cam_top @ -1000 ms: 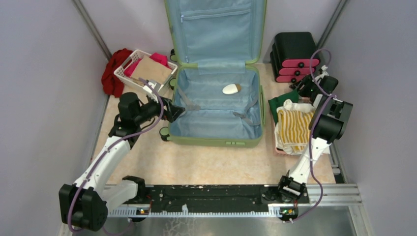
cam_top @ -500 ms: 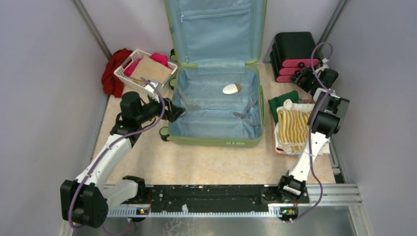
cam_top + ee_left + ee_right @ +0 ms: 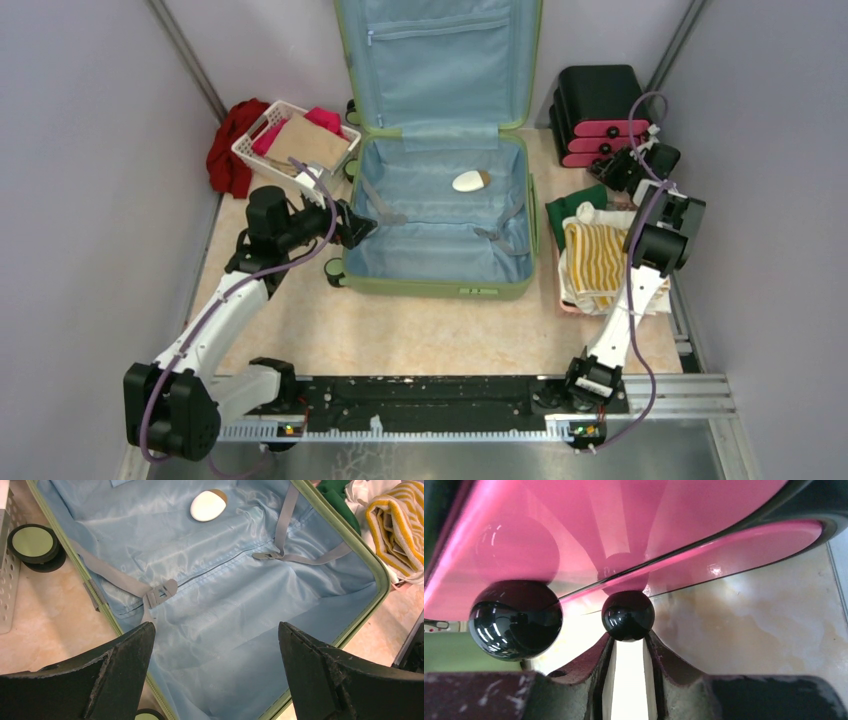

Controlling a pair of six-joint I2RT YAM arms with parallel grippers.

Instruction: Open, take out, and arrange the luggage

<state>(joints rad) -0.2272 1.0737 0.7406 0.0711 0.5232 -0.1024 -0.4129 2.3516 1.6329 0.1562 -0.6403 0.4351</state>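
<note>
One white item [image 3: 468,181] lies in the opened luggage [image 3: 430,245] at 12 o'clock on the worktop [image 3: 420,335]; clothes [image 3: 597,260] are out at 3 o'clock. Left tool [image 3: 215,630] gapes empty over its 9 o'clock rim. Right tool [image 3: 628,642] stands nearly closed at a drawer knob [image 3: 628,615]; grip uncertain.

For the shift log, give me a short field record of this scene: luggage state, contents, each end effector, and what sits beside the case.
luggage: open, lid standing upright at the back
inside: one white-and-brown oval object; straps unbuckled
left end effector: open, at the case's left rim, holding nothing
right end effector: nearly closed at a black knob of the pink-fronted drawer box
right of case: folded clothes, striped towel on top
left of case: white basket with clothes, red cloth beside it
</note>
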